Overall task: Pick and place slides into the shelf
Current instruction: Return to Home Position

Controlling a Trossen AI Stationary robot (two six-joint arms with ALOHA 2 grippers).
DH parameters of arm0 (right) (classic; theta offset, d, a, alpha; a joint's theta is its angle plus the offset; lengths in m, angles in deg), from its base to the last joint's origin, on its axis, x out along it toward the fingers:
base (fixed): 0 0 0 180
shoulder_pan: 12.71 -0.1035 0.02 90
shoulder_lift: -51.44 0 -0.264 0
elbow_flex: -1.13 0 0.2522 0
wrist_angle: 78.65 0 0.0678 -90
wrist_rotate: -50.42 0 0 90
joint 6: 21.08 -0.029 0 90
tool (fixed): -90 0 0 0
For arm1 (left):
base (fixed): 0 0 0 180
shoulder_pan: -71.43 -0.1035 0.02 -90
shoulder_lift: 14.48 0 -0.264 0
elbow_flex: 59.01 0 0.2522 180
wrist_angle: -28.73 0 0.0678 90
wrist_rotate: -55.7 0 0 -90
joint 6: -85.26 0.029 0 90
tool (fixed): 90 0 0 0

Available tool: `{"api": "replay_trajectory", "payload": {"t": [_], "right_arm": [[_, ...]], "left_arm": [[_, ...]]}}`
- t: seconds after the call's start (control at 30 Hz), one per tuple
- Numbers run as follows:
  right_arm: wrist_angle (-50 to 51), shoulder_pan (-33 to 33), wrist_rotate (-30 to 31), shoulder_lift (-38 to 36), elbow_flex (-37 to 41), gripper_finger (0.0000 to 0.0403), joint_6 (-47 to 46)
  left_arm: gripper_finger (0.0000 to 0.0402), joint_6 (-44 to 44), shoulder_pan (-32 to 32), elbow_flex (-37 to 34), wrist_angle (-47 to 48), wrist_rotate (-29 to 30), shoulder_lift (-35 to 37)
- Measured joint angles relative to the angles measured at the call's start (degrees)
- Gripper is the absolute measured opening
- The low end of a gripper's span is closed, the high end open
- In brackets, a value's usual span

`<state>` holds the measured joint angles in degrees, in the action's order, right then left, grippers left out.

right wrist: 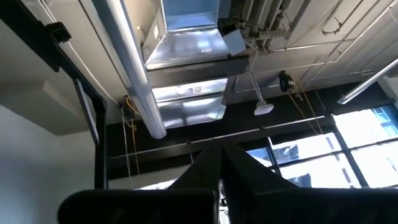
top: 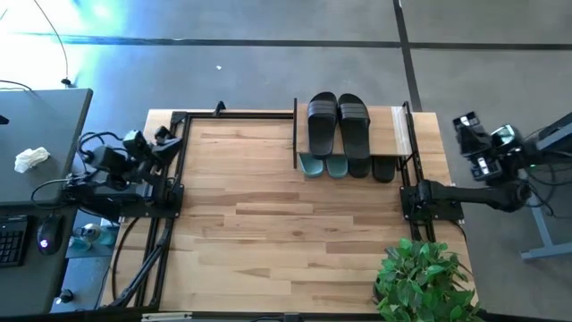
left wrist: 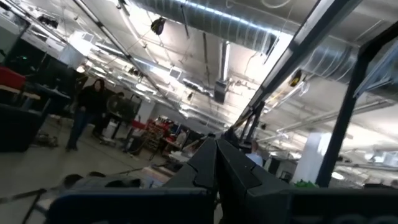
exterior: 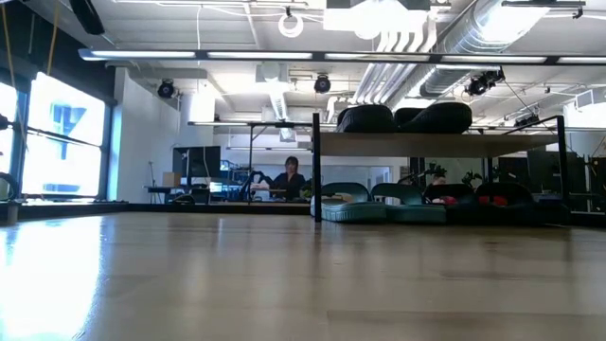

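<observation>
Left gripper, high view: moving at the table's left edge on its folded arm, well apart from the shelf. Right gripper sits beyond the table's right edge, also clear of the shelf. Finger state cannot be read from above.

Same view, the shelf stands at the table's far edge, right of centre. One black pair lies side by side on the top board, long axes running far-to-near and the strapped ends toward the far edge. Below the board, four ends protrude toward the near side: the green pair on the left and the second black pair on the right, all parallel to the pair above. A potted plant occupies the near right corner.

Low view: neither gripper appears. The shelf's board carries the black pair. The green pair rests on the tabletop beneath it, with dark shapes beside them to the right, too dim to make out. A seated person is visible in the room behind.

Left wrist view: the left gripper points up toward the ceiling, fingers pressed together, holding nothing. A person stands in the distance.

Right wrist view: the right gripper also aims at the ceiling, fingers together and empty.
</observation>
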<state>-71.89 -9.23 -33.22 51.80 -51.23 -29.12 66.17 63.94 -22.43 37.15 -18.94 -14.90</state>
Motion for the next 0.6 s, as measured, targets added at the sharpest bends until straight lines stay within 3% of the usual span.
{"api": "replay_trajectory", "payload": {"t": [0.13, 0.6], "right_arm": [[-7.6, 0.0, -0.6, 0.0, 6.0, 0.0000, -2.5], [-23.4, 0.0, 1.0, 0.0, 21.7, 0.0000, -11.0]], "left_arm": [[0.0000, -1.8, 0.0, -4.9, -7.0, -1.8, 0.1], [0.0000, -10.0, 0.0, -16.5, -15.7, -2.3, 0.0]]}}
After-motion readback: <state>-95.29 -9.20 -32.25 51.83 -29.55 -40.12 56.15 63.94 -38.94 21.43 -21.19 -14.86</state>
